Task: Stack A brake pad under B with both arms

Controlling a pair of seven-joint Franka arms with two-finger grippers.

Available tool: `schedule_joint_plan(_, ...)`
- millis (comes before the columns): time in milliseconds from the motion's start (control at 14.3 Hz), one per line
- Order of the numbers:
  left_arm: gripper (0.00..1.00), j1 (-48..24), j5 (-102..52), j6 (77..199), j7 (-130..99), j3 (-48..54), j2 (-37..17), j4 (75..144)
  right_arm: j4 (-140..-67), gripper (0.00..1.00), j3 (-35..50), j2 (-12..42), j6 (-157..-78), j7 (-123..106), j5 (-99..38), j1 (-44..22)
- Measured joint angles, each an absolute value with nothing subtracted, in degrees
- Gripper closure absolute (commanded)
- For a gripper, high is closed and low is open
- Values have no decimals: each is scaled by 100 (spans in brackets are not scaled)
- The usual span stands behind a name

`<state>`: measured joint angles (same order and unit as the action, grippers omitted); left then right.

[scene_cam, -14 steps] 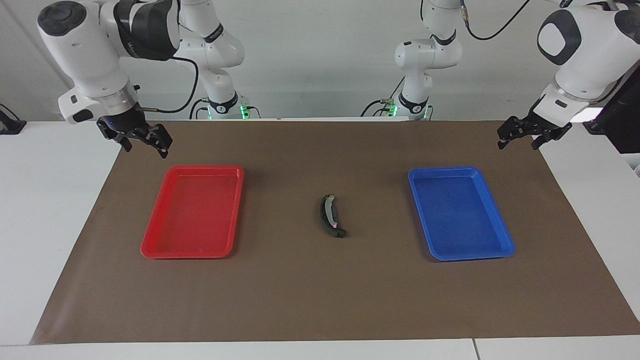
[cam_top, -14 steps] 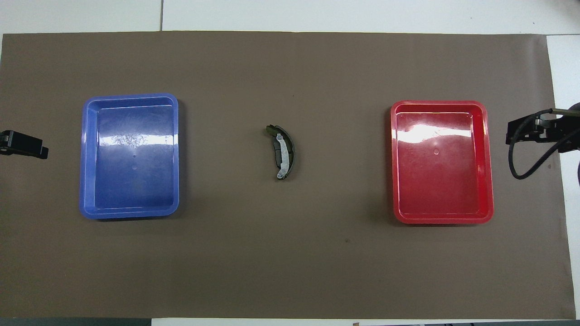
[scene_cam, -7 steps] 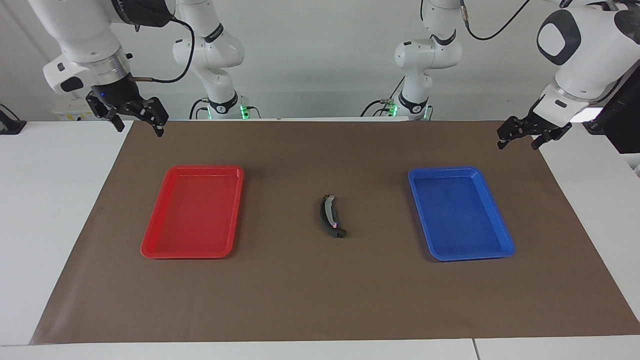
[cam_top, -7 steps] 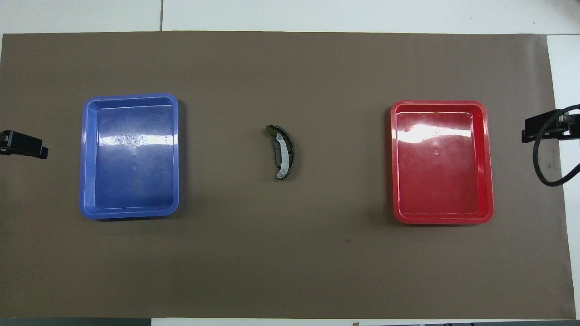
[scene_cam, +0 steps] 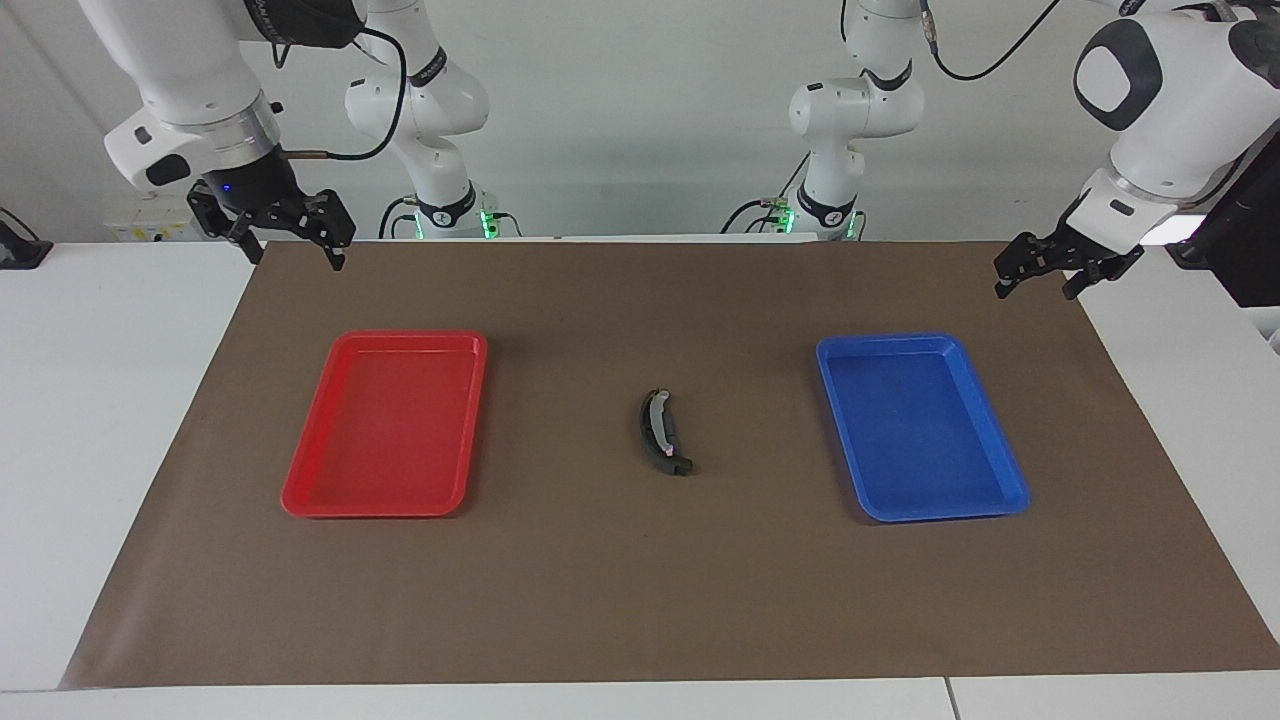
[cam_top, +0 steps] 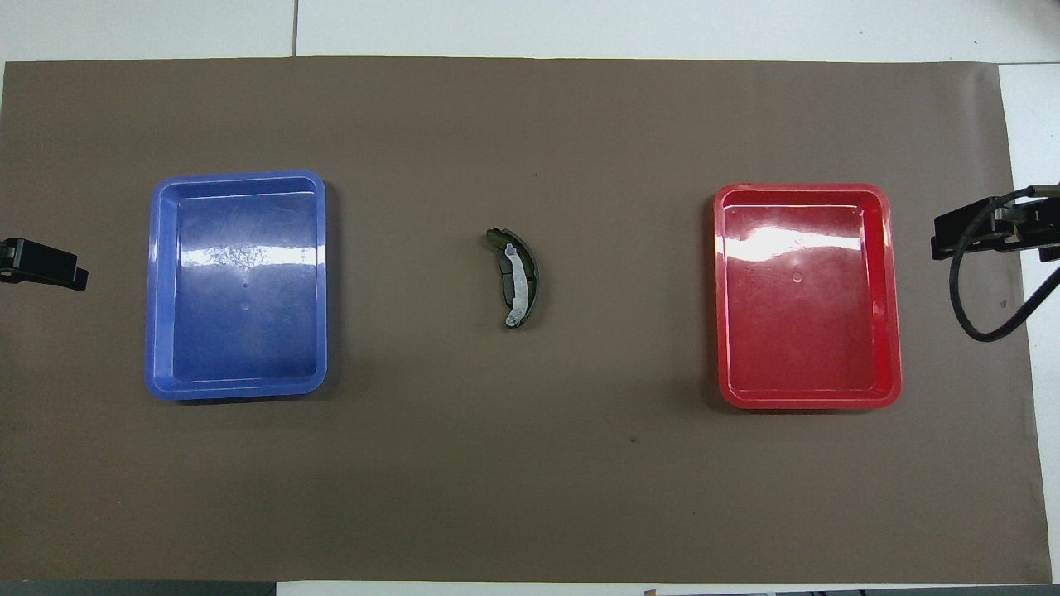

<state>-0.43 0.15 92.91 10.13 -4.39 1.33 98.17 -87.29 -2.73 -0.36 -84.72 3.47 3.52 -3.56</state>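
Note:
B (scene_cam: 657, 424), the black crescent with a pale grey strip, lies on the brown mat midway between the two trays; it also shows in the overhead view (cam_top: 520, 285). A short dark flat piece, seemingly the A brake pad (cam_top: 503, 280), shows along B's inner curve, partly covered by it. In the facing view I cannot tell the two apart. My right gripper (scene_cam: 293, 254) is open and empty, raised over the mat's side edge at the right arm's end (cam_top: 970, 233). My left gripper (scene_cam: 1033, 289) is open and empty, over the mat's edge at the left arm's end (cam_top: 41, 265).
A red tray (scene_cam: 300, 490) lies on the mat toward the right arm's end, also in the overhead view (cam_top: 893, 290). A blue tray (scene_cam: 1000, 470) lies toward the left arm's end, also in the overhead view (cam_top: 154, 290). Nothing shows in either tray. White table surrounds the mat.
My right gripper has risen and drawn back from the red tray's corner toward the robots, then shifted slightly toward the middle. The left arm and the brake pieces have not moved.

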Motion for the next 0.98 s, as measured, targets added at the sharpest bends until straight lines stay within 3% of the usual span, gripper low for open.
schedule_joint_plan(978, 2, -43, 15, 9291, 1013, -439, 133, 9817, -8945, 0, -313, -109, -8451, 260, 145, -332)
